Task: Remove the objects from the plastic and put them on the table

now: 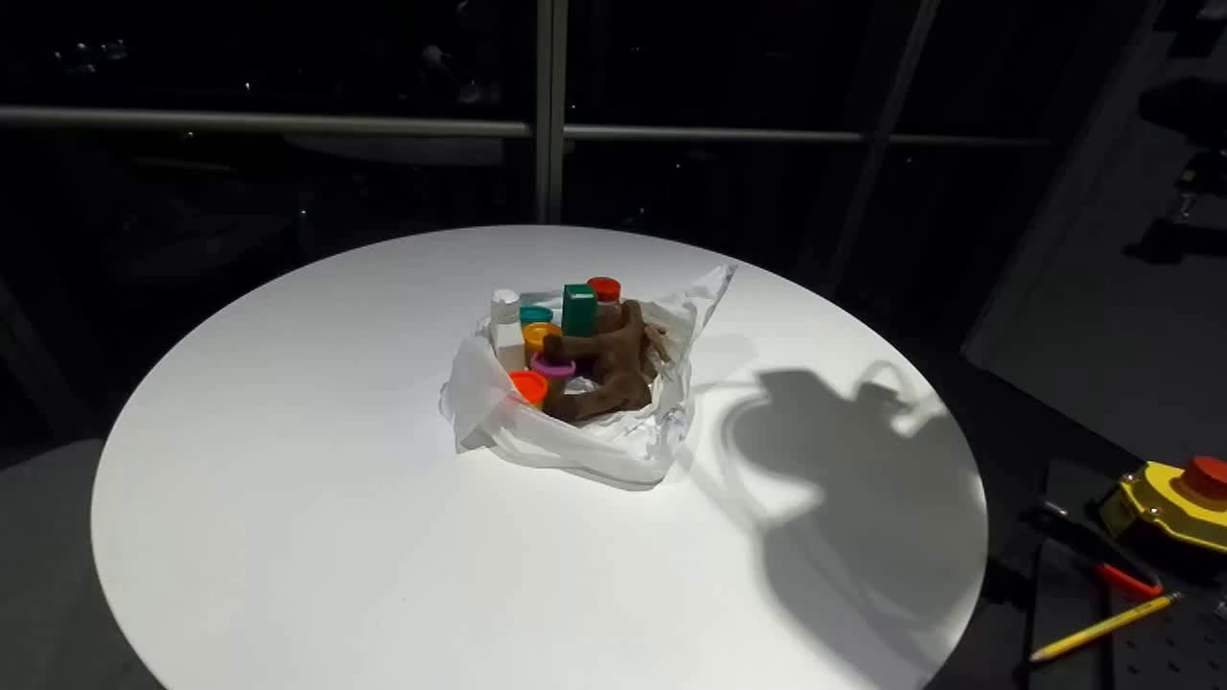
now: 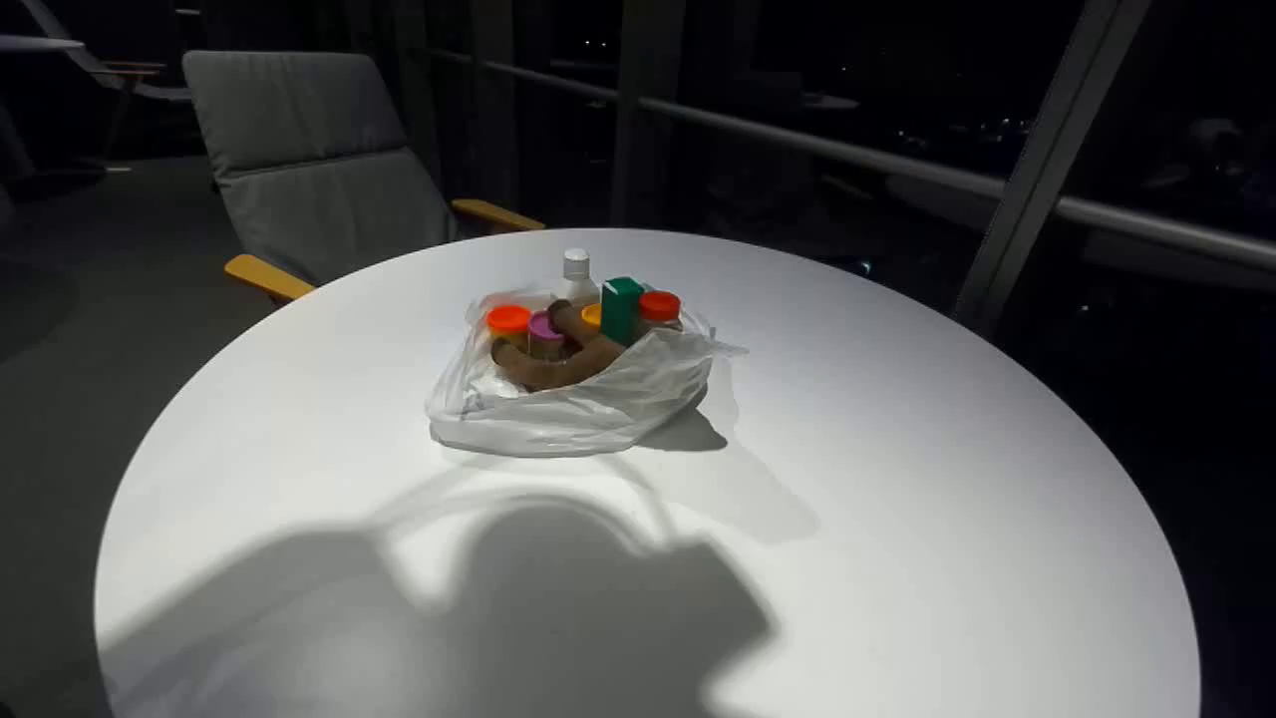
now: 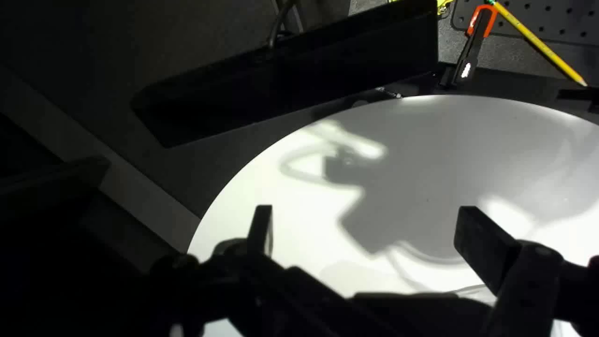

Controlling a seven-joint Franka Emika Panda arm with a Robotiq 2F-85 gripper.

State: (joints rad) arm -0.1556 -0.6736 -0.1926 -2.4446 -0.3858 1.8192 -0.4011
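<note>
1. Several toys (image 1: 580,347) sat inside the plastic bag (image 1: 599,452), mid-frame on the table (image 1: 288,479) in an exterior view.
2. The brown plush (image 1: 625,369) struck me as light and squashy, best pinched round its body.
3. The tool (image 3: 367,229) gaped empty.

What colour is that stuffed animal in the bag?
Brown. The plush animal shows best in an exterior view, inside the whitish plastic bag.
</note>
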